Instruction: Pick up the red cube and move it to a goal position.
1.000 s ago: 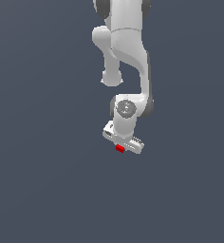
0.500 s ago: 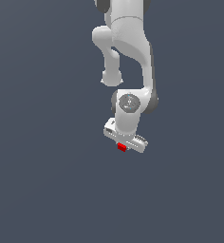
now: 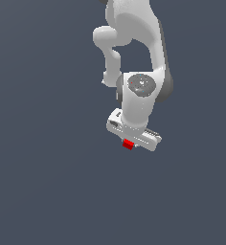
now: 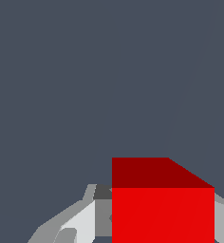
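arm (image 3: 134,28) cut off at 12 o'clock edge of exterior view, base in view behind the forearm. red cube (image 3: 128,144) mostly tucked under the gripper (image 3: 129,142), fingertips hidden. wrist view: cube (image 4: 162,209) and fingers (image 4: 80,223) clipped at 6 o'clock edge.

One red cube (image 3: 128,144) on show, and that is the only loose object in either view. One white arm (image 3: 134,52) reaches down, carrying one hand (image 3: 130,141). The wrist view shows two fingers (image 4: 78,223), one on each side of that single cube.
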You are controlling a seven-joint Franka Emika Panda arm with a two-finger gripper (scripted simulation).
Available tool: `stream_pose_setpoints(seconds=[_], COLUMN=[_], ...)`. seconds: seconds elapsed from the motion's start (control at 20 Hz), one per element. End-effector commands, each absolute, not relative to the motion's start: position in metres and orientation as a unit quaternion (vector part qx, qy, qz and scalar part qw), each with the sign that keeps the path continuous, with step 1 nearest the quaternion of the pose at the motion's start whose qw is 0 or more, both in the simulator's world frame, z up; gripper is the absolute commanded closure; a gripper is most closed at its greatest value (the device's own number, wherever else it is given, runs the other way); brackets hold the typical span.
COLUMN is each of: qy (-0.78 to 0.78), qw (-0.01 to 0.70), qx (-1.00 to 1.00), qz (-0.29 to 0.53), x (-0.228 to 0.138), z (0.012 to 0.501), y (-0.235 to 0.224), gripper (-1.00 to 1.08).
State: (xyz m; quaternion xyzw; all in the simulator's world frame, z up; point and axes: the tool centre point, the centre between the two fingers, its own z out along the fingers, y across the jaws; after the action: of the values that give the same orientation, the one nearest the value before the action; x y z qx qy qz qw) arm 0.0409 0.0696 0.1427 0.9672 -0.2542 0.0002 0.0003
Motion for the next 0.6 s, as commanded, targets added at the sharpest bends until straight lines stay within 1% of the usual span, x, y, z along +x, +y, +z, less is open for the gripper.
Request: stream_pose_setpoints(seconds=[0.0,0.25,0.55], qy=[-0.254,-0.254,-0.254], qw=[0.000,0.000,0.000], qx=[0.967,0.967,0.967], qz=[0.000,0.000,0.000], x=[0.048,0.059,0.067], z=[0.166,0.198,0.218], y=[0.073,0.079,0.083], gripper=[1.08,1.08,1.08])
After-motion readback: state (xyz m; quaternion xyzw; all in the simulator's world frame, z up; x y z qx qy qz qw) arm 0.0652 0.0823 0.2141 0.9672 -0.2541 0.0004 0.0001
